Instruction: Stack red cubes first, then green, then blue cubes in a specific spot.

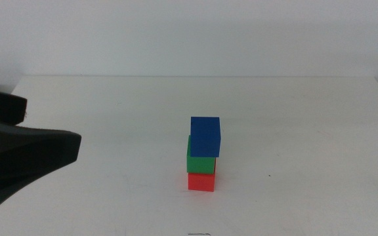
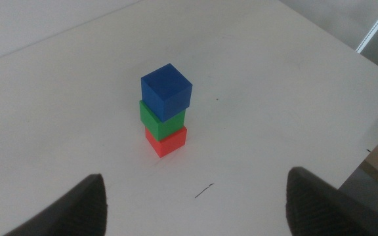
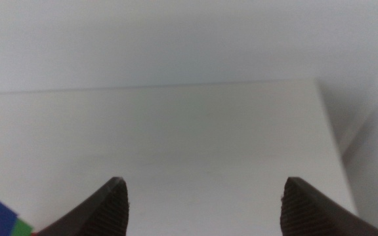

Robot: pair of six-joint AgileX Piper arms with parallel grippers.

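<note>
The stack stands finished on the white table [image 1: 294,111]: the red cube [image 1: 201,181] sits on the tabletop, the green cube [image 1: 200,162] on top of it, and the blue cube [image 1: 205,136] on top of that. The blue cube is turned a little against the two below and overhangs slightly toward one side — it looks settled, though not squarely centred.

The left gripper [image 2: 195,203] hangs above the table, well apart from the stack and back toward the left side. Its jaws are spread wide and hold nothing. From its wrist camera the tower lies straight ahead between the two jaws, some way off, with a thin dark mark [image 2: 204,190] on the table between gripper and stack.

The right gripper [image 3: 202,203] is out of the middle view. Its jaws also stand wide apart and empty, and its camera catches only a corner of the blue and green cubes at the picture's edge, so the stack lies off to its side.

Judging by the order of colours, nothing remains to be placed. The left arm is the nearer one — any move it makes should lead away from the tower, since the offset blue cube would be the first to tip.
</note>
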